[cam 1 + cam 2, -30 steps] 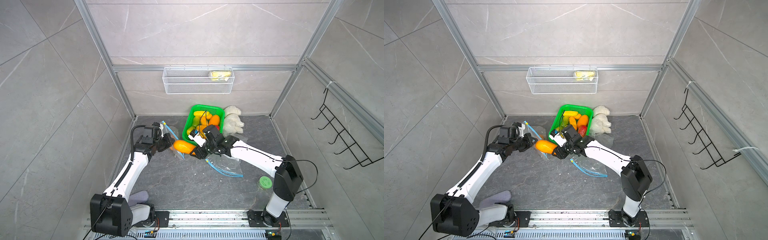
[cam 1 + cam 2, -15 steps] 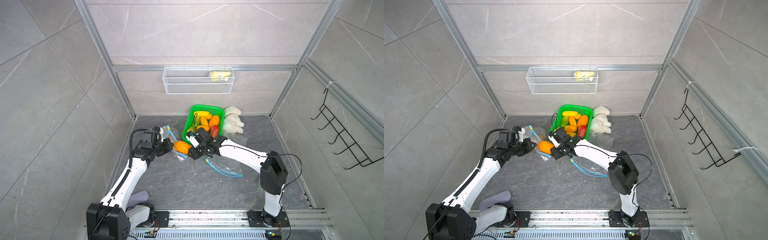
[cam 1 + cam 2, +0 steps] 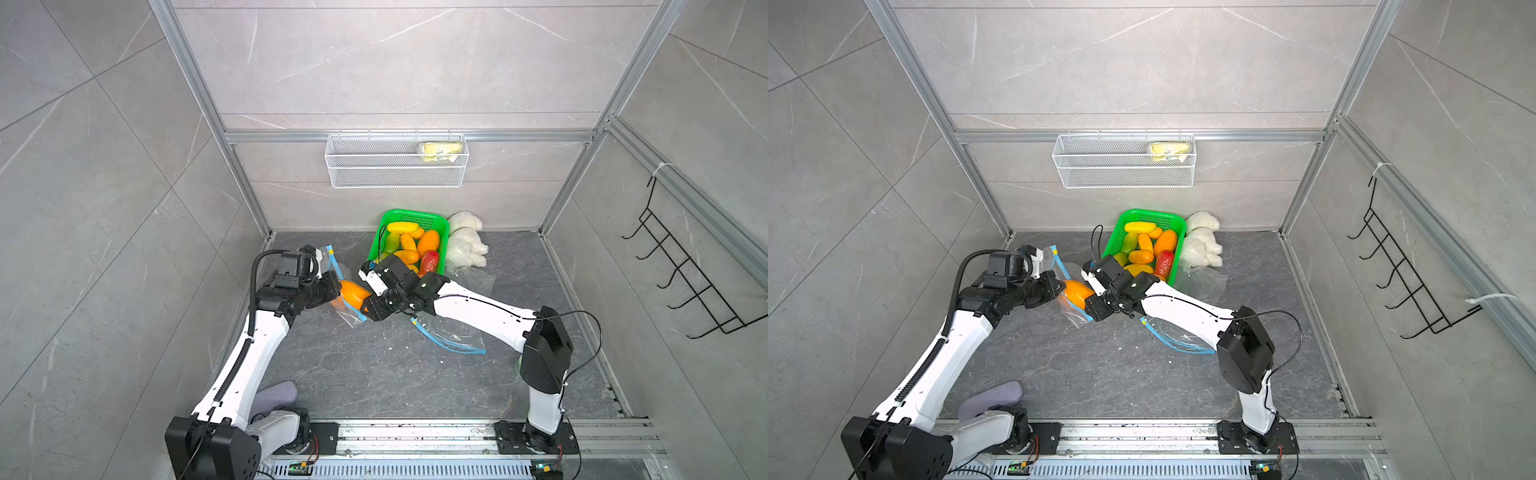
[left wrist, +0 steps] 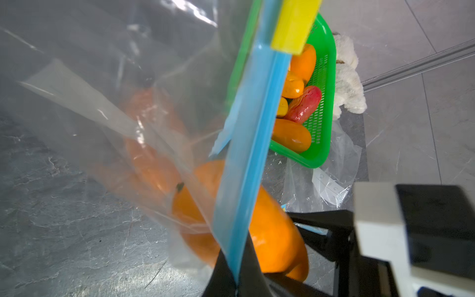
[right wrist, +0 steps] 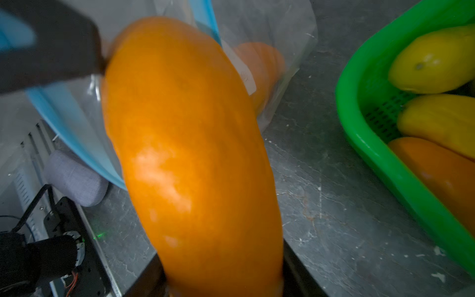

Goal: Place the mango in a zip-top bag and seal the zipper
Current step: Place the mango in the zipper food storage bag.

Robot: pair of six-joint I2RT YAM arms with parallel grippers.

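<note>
Two arms meet left of the worktop's middle. Nearest us, a grey pad (image 3: 275, 394) lies by the front left corner, and a second bag (image 3: 455, 337) lies flat on the worktop under the right arm. Further in, the left gripper (image 3: 331, 289) is clamped tight on the blue zipper strip (image 4: 253, 138) of the bag (image 4: 102, 108). The right gripper (image 3: 366, 302) grips the mango (image 3: 352, 292) by one end; we see its other end poking into the bag's mouth, partly behind the clear film. Beyond, at the back edge, stands a green basket (image 3: 415, 215) of fruit, with a white toy (image 3: 466, 243) just beside it.
</note>
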